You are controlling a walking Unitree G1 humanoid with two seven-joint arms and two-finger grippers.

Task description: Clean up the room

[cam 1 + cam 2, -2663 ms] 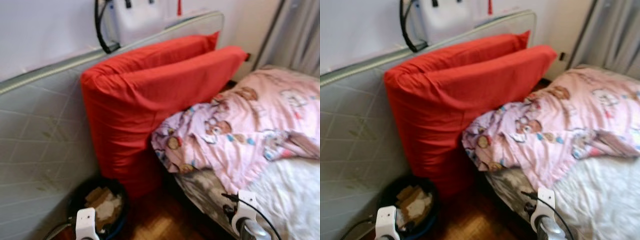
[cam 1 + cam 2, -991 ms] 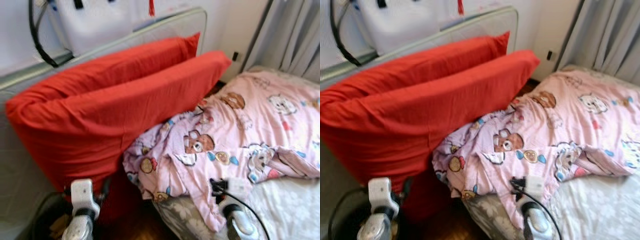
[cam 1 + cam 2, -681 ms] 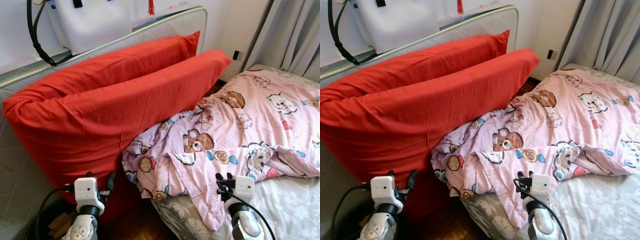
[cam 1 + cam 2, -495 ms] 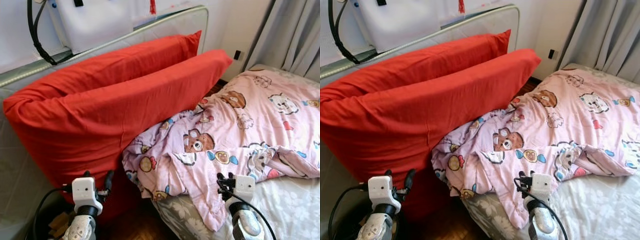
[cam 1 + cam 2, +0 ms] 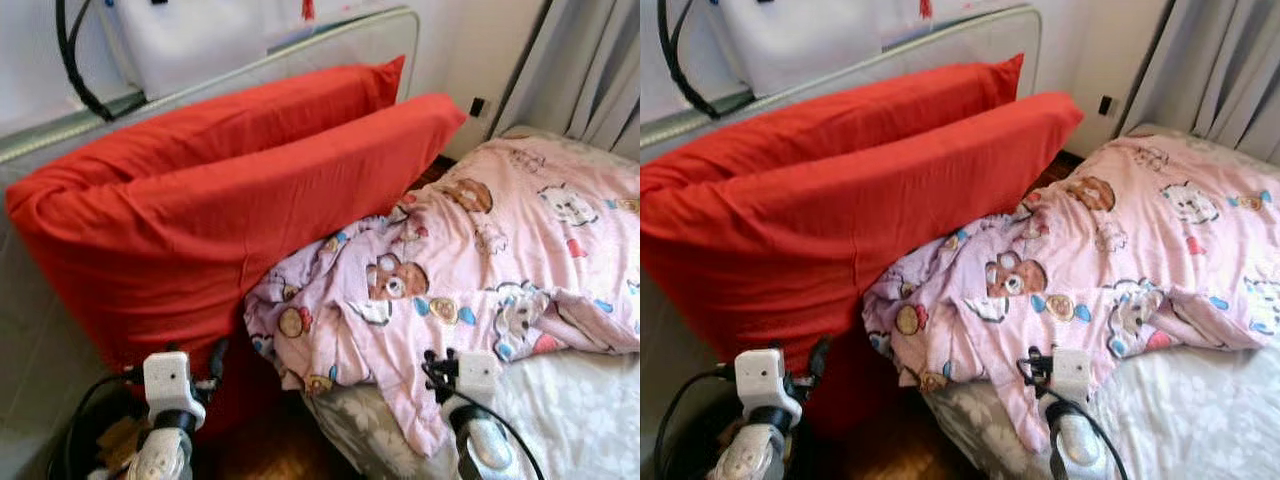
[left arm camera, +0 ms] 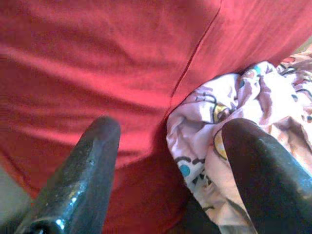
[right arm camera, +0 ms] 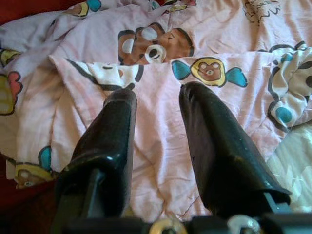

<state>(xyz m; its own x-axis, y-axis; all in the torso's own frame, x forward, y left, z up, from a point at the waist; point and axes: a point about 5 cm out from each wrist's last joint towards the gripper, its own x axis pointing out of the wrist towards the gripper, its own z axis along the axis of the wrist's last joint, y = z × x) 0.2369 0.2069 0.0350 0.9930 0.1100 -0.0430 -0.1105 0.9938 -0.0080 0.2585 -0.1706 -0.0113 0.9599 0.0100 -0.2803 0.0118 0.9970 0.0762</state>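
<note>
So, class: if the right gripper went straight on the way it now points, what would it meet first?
Most likely the pink printed blanket: the right gripper, fingers open, points straight at its rumpled cloth near the teddy-bear print. How much gap remains is hard to judge.

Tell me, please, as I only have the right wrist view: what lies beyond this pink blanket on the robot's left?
Observer: A big red cushion stands on edge there. The pink blanket bunches against it.
Operator: Where is the left pincer, please?
Observer: The left pincer is open, pointing at the spot where cushion and blanket meet.
Operator: And beyond the bed on the right?
Observer: Grey curtains hang there.
</note>
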